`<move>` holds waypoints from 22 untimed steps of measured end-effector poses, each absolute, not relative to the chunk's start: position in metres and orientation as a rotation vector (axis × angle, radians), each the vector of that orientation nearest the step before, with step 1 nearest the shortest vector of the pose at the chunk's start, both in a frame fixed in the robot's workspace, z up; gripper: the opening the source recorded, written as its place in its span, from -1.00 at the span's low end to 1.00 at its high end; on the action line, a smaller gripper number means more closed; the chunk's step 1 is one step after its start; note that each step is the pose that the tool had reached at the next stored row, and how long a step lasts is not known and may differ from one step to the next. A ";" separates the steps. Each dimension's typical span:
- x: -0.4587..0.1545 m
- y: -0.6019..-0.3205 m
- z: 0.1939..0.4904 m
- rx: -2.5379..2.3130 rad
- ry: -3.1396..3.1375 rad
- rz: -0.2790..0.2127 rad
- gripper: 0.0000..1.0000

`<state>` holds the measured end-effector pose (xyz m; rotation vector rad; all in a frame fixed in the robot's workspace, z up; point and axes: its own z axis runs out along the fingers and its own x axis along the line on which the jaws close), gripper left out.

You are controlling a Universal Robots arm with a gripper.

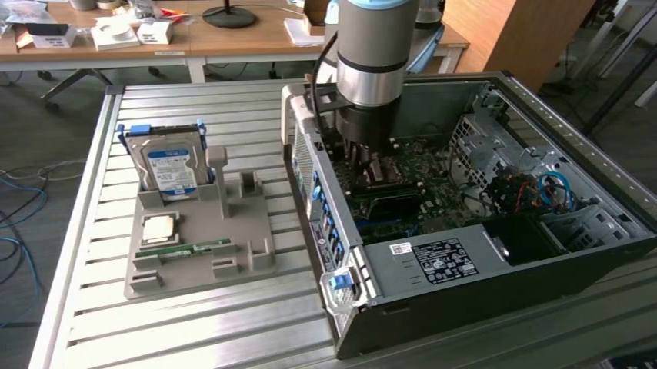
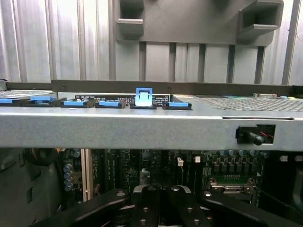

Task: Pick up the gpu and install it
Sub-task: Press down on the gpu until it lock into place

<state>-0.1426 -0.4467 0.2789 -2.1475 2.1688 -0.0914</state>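
Observation:
My gripper (image 1: 364, 157) hangs low inside the open computer case (image 1: 575, 254), over the green motherboard (image 1: 411, 165) and close to the case's slotted rear wall. In the wrist view its black fingers (image 2: 142, 201) meet at the middle, so the gripper (image 2: 161, 201) is shut, and I can make out nothing between them. Beyond them lie the motherboard (image 2: 156, 165) and the grey rear wall (image 2: 142, 127) with blue clips (image 2: 144, 97). The gpu is hidden from me.
On the exterior view's left a grey parts holder (image 1: 195, 257) stands on the slatted metal table (image 1: 205, 323). It carries a blue-labelled hard drive (image 1: 169, 169), a square chip (image 1: 159, 227) and a narrow green memory stick (image 1: 185, 247). Drive cages and cables (image 1: 534, 192) crowd the case's far side.

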 end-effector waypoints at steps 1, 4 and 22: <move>-0.142 -0.447 0.279 -2.153 2.176 -0.079 -0.79; -0.140 -0.447 0.279 -2.178 2.203 -0.025 -0.79; -0.130 -0.448 0.287 -2.220 2.247 0.070 -0.79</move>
